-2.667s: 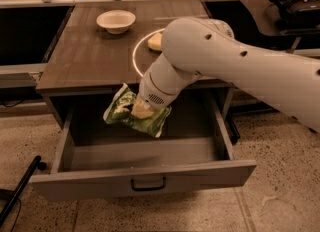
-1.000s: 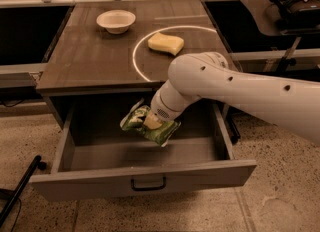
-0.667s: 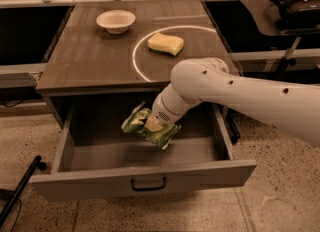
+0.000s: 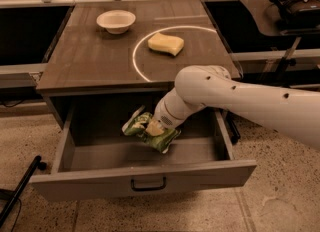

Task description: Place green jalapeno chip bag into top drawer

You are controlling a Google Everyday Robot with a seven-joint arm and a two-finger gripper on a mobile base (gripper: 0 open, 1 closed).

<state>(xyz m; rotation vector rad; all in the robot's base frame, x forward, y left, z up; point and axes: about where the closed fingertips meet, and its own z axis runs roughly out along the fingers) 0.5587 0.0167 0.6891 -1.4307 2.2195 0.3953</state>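
Note:
The top drawer [image 4: 145, 182] is pulled wide open below the wooden counter, its dark handle at the front centre. The green jalapeno chip bag [image 4: 150, 131] is crumpled inside the drawer's opening, over its middle, low near the drawer floor. My gripper [image 4: 156, 127] reaches down from the white arm on the right and is opening to let go of the bag; the bag and the wrist hide most of it.
A white bowl [image 4: 116, 21] stands at the counter's back left. A yellow sponge [image 4: 165, 43] lies inside a white circle on the counter [image 4: 90, 61]. A dark pole [image 4: 17, 190] leans on the floor at the left. A side table with a headset [image 4: 297, 3] stands at the right.
My arm has carried the bag from above the drawer's left part toward the middle and lowered it deeper into the drawer. The sponge has come into view again.

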